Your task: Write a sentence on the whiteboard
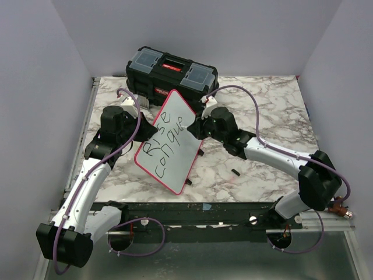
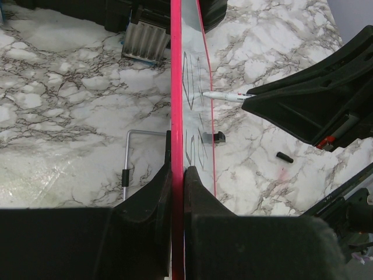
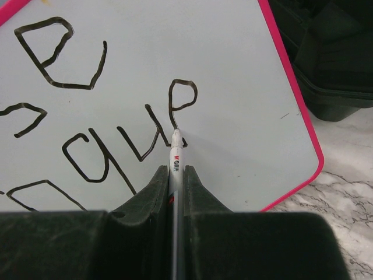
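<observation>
The whiteboard (image 1: 175, 119), white with a pink-red rim, stands tilted on edge in the middle of the table. My left gripper (image 1: 141, 132) is shut on its left rim; in the left wrist view the fingers (image 2: 195, 184) clamp the pink edge of the whiteboard (image 2: 176, 87). The sentence (image 1: 165, 142) reads "Rise conque" in black letters. My right gripper (image 3: 176, 170) is shut on a thin white marker pen (image 3: 175, 153). The pen's tip touches the whiteboard (image 3: 233, 76) at the foot of the last letter of the sentence (image 3: 93, 151). From above, the right gripper (image 1: 199, 125) sits at the board's right side.
A black toolbox (image 1: 172, 70) stands behind the board at the table's far edge. A small black pen cap (image 1: 235, 172) lies on the marble to the right of the board. A thin bent metal rod (image 2: 129, 153) lies on the table behind the board.
</observation>
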`<state>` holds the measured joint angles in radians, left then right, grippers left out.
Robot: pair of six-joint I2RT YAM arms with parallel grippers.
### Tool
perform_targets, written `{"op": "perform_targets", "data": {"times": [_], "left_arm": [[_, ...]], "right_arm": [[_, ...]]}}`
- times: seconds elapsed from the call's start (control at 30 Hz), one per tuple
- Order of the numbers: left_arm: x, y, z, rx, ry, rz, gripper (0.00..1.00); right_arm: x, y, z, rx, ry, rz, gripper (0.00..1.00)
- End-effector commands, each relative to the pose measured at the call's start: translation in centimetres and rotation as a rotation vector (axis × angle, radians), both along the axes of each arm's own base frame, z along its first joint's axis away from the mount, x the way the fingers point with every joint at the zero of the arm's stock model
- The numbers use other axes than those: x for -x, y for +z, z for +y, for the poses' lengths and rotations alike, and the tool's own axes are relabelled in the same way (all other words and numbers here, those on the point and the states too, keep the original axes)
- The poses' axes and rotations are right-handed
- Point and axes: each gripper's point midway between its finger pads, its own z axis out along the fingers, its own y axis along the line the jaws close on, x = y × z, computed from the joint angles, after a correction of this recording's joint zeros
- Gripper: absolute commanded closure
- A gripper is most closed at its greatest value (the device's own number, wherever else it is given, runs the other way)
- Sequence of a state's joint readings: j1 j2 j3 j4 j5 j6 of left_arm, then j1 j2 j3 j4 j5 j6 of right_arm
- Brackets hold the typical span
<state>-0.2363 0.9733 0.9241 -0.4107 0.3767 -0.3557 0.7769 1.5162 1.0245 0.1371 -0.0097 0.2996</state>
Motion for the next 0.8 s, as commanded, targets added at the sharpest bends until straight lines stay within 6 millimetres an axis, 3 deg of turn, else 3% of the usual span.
{"op": "perform_targets", "data": {"times": [0.0, 0.77], "left_arm": [[0.7, -1.5, 0.3, -0.101, -0.049, -0.001, 1.0], [0.7, -1.4, 0.2, -0.103, -0.051, -0.002, 1.0]], "right_arm": [[0.5, -1.0, -0.4, 0.017, -0.002, 0.021, 0.99], [-2.4, -0.6, -0.5, 0.063, -0.054, -0.017, 0.99]]}}
